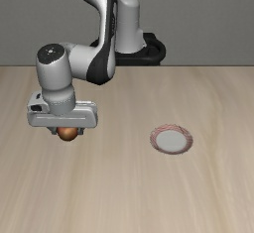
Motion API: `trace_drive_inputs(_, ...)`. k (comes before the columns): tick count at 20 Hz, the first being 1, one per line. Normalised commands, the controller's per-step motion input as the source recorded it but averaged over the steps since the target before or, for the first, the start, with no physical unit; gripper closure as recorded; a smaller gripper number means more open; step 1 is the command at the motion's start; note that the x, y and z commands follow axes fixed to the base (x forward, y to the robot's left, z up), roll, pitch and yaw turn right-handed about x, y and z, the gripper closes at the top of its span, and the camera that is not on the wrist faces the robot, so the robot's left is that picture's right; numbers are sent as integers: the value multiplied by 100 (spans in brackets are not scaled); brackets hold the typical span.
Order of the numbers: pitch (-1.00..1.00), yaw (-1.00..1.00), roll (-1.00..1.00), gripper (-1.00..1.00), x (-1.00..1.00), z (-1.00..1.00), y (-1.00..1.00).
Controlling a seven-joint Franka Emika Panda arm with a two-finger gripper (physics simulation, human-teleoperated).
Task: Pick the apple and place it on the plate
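Exterior view. 1 arm (99,49) reaches down over the desk (198,197), toward the exterior view's left. The tool (65,130) points straight down, its pale housing level. The apple (65,135), small and brown-red, sits directly under the housing, partly hidden by it. Cannot tell how far the tool is open or whether it has hold of the apple; cannot tell either if the apple rests on the desk. The plate (171,141), white centre with a red-patterned rim, lies flat on the desk, well apart from the apple, toward the exterior view's right.
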Motion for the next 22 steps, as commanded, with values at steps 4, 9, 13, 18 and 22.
trace_drive_inputs(4,0,0,0,100,0,100,0)
trace_drive_inputs(9,0,0,0,100,0,0,100)
trace_drive_inputs(13,0,0,0,100,0,0,100)
trace_drive_inputs(18,0,0,0,100,0,0,100)
trace_drive_inputs(22,0,0,0,100,0,0,100)
